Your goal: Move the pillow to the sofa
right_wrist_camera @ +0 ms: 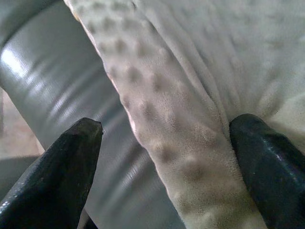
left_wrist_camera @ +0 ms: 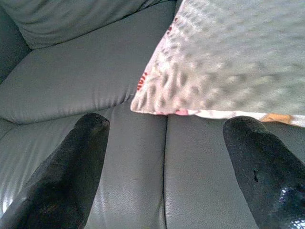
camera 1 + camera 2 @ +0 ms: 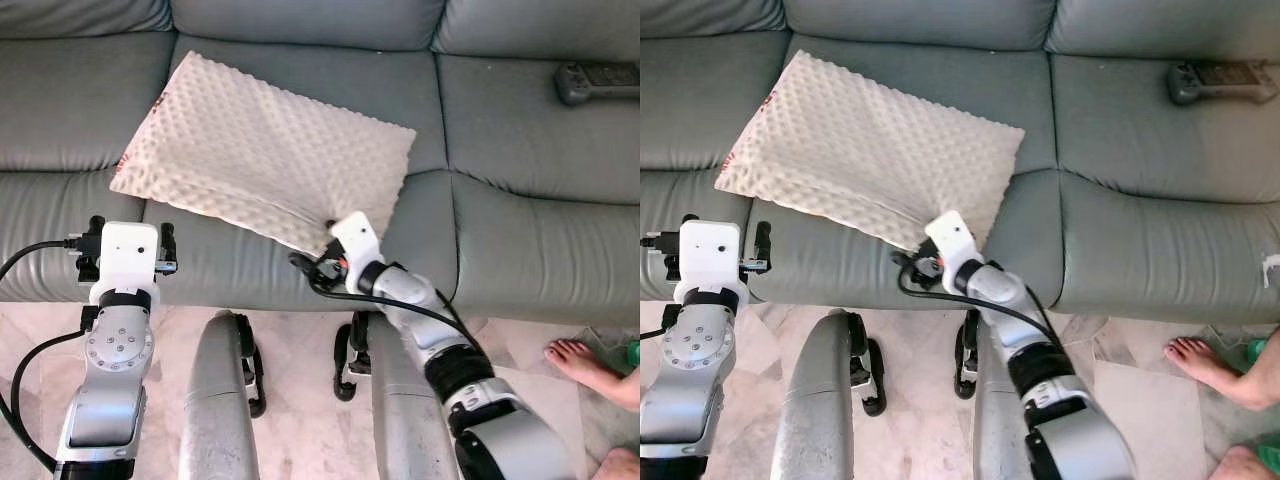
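A cream, bumpy-textured pillow (image 3: 265, 150) lies flat on the grey sofa (image 3: 520, 150), across the left and middle seat cushions, with one corner reaching the front edge. My right gripper (image 3: 335, 232) is at that near corner, open. In the right wrist view the pillow's edge (image 1: 167, 119) runs between its spread fingers (image 1: 71, 157). My left gripper (image 3: 131, 232) hovers at the sofa's front edge, just short of the pillow's left corner (image 2: 157, 98), open with nothing between its fingers (image 2: 81, 157).
A dark grey handheld controller (image 3: 597, 80) lies on the right seat cushion. A person's bare foot (image 3: 585, 365) rests on the marble floor at the lower right. My own legs (image 3: 220, 400) stand close to the sofa front.
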Controlling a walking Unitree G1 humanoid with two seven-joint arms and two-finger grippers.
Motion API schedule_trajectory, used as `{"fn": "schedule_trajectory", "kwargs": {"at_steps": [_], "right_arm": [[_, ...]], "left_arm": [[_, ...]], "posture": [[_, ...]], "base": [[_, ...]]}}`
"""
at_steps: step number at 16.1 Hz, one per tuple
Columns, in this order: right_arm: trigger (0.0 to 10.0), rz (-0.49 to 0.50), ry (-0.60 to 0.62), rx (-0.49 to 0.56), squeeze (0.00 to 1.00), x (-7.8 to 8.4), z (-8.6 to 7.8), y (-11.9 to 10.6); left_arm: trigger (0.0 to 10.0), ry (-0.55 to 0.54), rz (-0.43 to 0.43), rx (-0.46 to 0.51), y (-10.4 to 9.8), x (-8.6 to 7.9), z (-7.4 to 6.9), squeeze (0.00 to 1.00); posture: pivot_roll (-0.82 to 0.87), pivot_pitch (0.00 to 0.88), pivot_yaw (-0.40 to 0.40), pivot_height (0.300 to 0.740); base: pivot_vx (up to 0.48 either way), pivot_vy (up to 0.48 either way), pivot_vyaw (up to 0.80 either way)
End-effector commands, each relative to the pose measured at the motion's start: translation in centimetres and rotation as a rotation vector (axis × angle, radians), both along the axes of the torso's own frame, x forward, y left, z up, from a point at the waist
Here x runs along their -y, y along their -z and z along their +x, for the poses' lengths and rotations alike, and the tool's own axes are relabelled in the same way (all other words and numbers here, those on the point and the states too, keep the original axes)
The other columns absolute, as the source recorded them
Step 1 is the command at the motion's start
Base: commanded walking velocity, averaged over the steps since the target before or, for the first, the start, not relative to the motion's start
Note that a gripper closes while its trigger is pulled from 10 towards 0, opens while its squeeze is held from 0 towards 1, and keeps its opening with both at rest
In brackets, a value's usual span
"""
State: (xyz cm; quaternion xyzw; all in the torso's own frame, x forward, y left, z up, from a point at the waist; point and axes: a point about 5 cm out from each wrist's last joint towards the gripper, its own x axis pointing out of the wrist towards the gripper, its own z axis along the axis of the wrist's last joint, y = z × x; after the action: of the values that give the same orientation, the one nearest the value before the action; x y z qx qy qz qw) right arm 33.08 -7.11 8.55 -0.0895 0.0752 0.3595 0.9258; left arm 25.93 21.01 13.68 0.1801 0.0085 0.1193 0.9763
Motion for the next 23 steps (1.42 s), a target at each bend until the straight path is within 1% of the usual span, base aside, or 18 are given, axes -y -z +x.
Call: {"fn": "schedule_trajectory", "kwargs": {"at_steps": [1,2,3,4,5,6,7,8,9,12,13,16,17,18,19,20,23], "right_arm": [[10.0,-0.053,0.050,-0.106,1.00,1.8,-1.0,2.6],[10.0,-0.062,0.062,-0.109,1.00,2.3,-0.9,2.7],[10.0,-0.090,0.097,-0.122,1.00,3.8,-0.7,2.9],[10.0,-0.096,0.103,-0.126,1.00,4.1,-0.6,2.9],[10.0,-0.107,0.123,-0.121,1.00,4.9,-0.5,2.8],[10.0,-0.113,0.132,-0.118,1.00,5.3,-0.5,2.8],[10.0,-0.139,0.169,-0.107,1.00,6.3,-0.3,2.7],[10.0,-0.149,0.192,-0.103,1.00,6.8,-0.3,2.7],[10.0,-0.166,0.233,-0.100,1.00,7.7,-0.2,2.7],[10.0,-0.183,0.278,-0.094,1.00,8.7,-0.1,2.7],[10.0,-0.185,0.310,-0.095,1.00,9.2,0.0,2.6],[10.0,-0.154,0.304,-0.066,1.00,8.8,0.2,2.1],[10.0,-0.066,0.262,0.009,0.78,7.5,0.2,0.9],[10.0,-0.002,0.231,0.074,0.20,6.3,0.1,-0.1],[10.0,0.034,0.207,0.104,0.00,5.6,0.0,-0.7],[10.0,0.059,0.191,0.138,0.00,5.1,-0.1,-1.3],[10.0,0.110,0.175,0.191,0.00,4.2,-0.4,-2.2]], "left_arm": [[10.0,-0.011,-0.006,-0.046,0.9,-0.3,-0.4,0.00],[10.0,-0.011,-0.012,-0.048,0.9,-0.2,-0.3,0.00],[10.0,-0.010,-0.017,-0.052,1.0,-0.2,-0.3,0.00],[10.0,-0.010,-0.017,-0.052,1.0,-0.2,-0.3,0.00],[10.0,-0.010,-0.020,-0.054,1.0,-0.2,-0.3,0.00],[10.0,-0.011,-0.021,-0.054,1.0,-0.2,-0.3,0.00],[10.0,-0.010,-0.025,-0.057,1.0,-0.2,-0.3,0.00],[10.0,-0.011,-0.027,-0.057,1.0,-0.1,-0.3,0.00],[10.0,-0.009,-0.030,-0.057,1.0,-0.1,-0.2,0.00],[10.0,-0.006,-0.034,-0.060,1.1,0.1,-0.1,0.00],[10.0,-0.002,-0.037,-0.061,1.0,0.2,0.0,0.00],[10.0,0.000,-0.038,-0.061,1.0,0.2,0.1,0.00],[10.0,0.001,-0.041,-0.061,1.2,0.2,0.1,0.00],[10.0,0.006,-0.042,-0.056,1.2,0.3,0.2,0.00],[10.0,0.009,-0.042,-0.053,1.1,0.4,0.3,0.00],[10.0,0.012,-0.042,-0.049,1.1,0.4,0.4,0.00],[10.0,0.026,-0.057,-0.022,0.9,0.9,1.2,0.00]], "posture": [[0.11,0.444,-0.030,0.631],[0.11,0.444,-0.031,0.631],[0.12,0.444,-0.030,0.631],[0.12,0.444,-0.030,0.631],[0.12,0.446,-0.029,0.631],[0.12,0.446,-0.028,0.631],[0.11,0.446,-0.026,0.631],[0.11,0.446,-0.026,0.631],[0.11,0.445,-0.024,0.631],[0.11,0.447,-0.020,0.631],[0.11,0.447,-0.019,0.631],[0.11,0.445,-0.018,0.631],[0.11,0.437,-0.019,0.631],[0.10,0.423,-0.022,0.631],[0.09,0.412,-0.023,0.631],[0.08,0.398,-0.025,0.631],[0.07,0.360,-0.029,0.631]], "base": [[0.000,0.000,0.00],[0.000,0.000,0.00],[0.000,0.000,0.00],[0.000,0.000,0.00],[0.000,0.000,0.00],[0.000,0.000,0.00],[0.000,0.000,0.00],[0.000,0.000,0.00],[0.000,0.000,0.00],[0.000,0.000,0.00],[0.000,0.000,0.00],[0.000,0.000,0.00],[0.000,0.000,0.00],[0.000,0.000,0.00],[0.000,0.000,0.00],[0.000,0.000,0.00],[0.000,0.000,0.00]]}}
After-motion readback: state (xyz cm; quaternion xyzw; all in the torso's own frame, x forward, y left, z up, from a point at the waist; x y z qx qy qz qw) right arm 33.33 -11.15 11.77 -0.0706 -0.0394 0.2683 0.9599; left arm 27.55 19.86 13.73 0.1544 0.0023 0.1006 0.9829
